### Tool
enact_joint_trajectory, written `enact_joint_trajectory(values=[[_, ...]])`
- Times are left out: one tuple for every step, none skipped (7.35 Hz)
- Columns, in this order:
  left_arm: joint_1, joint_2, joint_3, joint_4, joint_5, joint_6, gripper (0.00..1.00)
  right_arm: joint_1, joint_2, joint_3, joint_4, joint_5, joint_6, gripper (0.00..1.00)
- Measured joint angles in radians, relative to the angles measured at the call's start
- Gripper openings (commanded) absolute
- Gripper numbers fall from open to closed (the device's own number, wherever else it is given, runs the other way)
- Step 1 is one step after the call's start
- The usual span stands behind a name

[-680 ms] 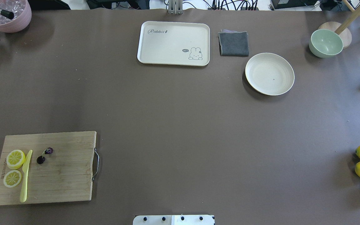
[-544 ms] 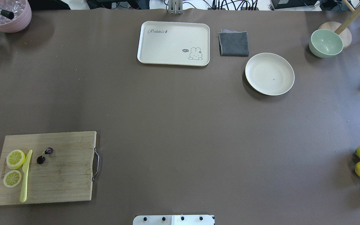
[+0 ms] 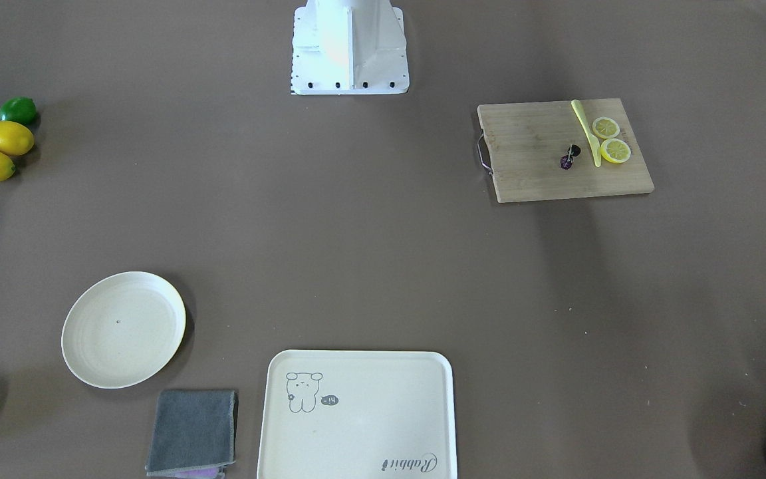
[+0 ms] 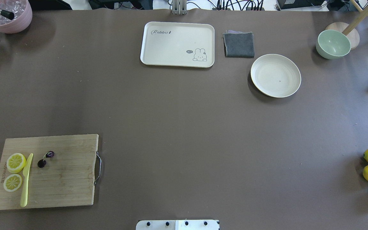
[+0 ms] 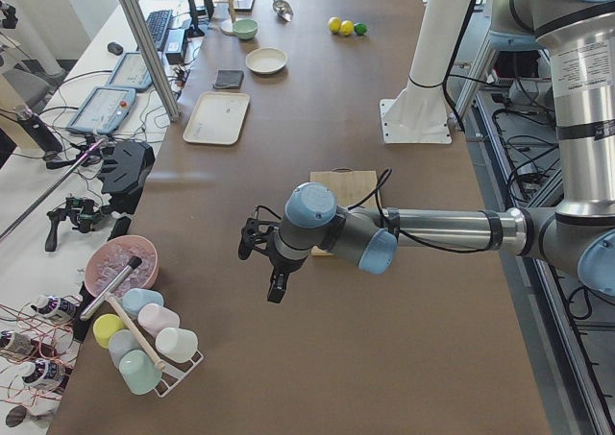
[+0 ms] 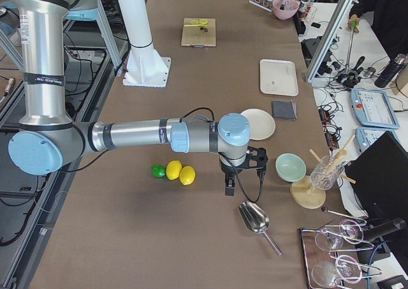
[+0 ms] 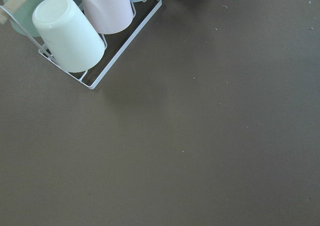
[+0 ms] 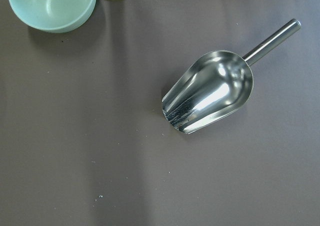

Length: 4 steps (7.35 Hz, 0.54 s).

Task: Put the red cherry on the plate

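The left arm (image 5: 442,229) and the right arm (image 6: 131,136) are shiny grey tubes with round light-blue caps (image 5: 310,205) at the joints, and a thin black cable (image 5: 387,180) runs along each. The left gripper (image 5: 275,289) and the right gripper (image 6: 228,188) are black. The white post (image 3: 350,33) has a flat white foot (image 3: 350,78) with small dark screws (image 3: 338,85).

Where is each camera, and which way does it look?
Front-facing: across the table, facing the robot's base; no arms.
Overhead: behind the robot, down on cutting board, plate; base edge only.
Left side: table's end; left arm, left pincer.
Right side: other end; right arm, right pincer.
Left wrist: down on cups; no pincer.
Right wrist: down on scoop; no pincer.
Front-facing and overhead share the red cherry.
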Motion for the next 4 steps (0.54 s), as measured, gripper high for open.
enact_joint_trajectory(values=[[0.0,-0.001,0.002,0.0,0.0,0.0,0.98,0.0,0.002,0.002,0.0,0.001,0.0,1.0],[0.0,-0.001,0.006,0.0,0.0,-0.001,0.98,-0.001,0.005,0.002,0.0,0.001,0.0,1.0],[0.0,-0.003,0.012,-0.002,0.0,-0.001,0.98,-0.001,0.007,0.002,0.001,0.001,-0.001,1.0],[0.0,-0.004,0.019,-0.003,0.001,-0.001,0.98,-0.002,0.007,0.002,0.001,0.001,-0.001,1.0]])
